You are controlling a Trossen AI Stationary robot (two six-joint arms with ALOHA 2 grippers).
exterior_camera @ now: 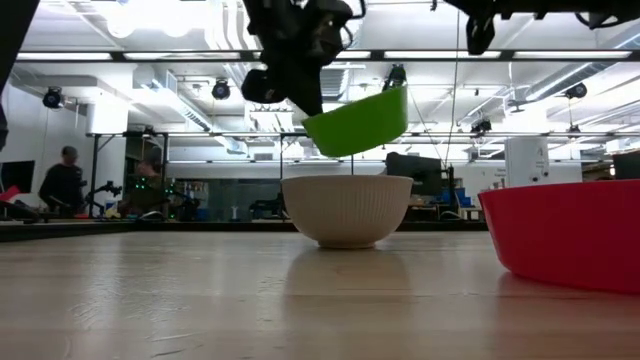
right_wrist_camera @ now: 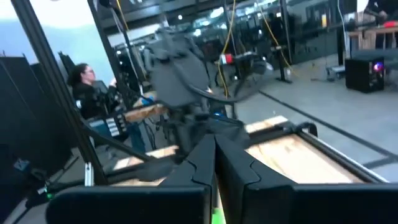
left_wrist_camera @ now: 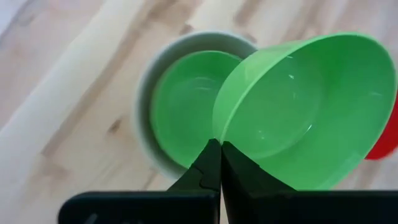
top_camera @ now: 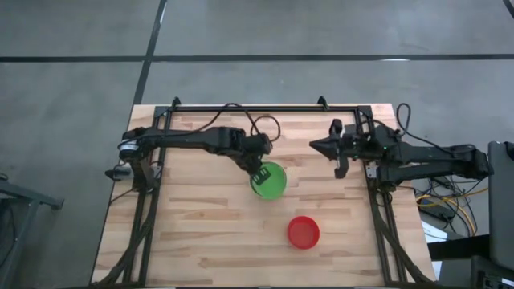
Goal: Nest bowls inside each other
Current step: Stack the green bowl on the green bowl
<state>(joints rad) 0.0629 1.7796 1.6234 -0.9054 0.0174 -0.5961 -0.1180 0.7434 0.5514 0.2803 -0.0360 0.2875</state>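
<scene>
Over the wooden desk point(top_camera: 201, 233), the left pincer point(left_wrist_camera: 216, 149) pinches a tilted green bowl point(exterior_camera: 358, 122) by its rim, clear above the grey-white bowl point(exterior_camera: 347, 208), which already has another green bowl point(left_wrist_camera: 183, 115) nested inside. Nearby, the red bowl point(top_camera: 303, 231) sits alone. Off to the right, the right pincer point(top_camera: 340, 167) hangs pressed together, empty.

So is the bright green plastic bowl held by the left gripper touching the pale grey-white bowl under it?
Apart. The low view shows the held green bowl, tilted, hanging clear above the grey-white bowl's rim, with background visible between them.
</scene>
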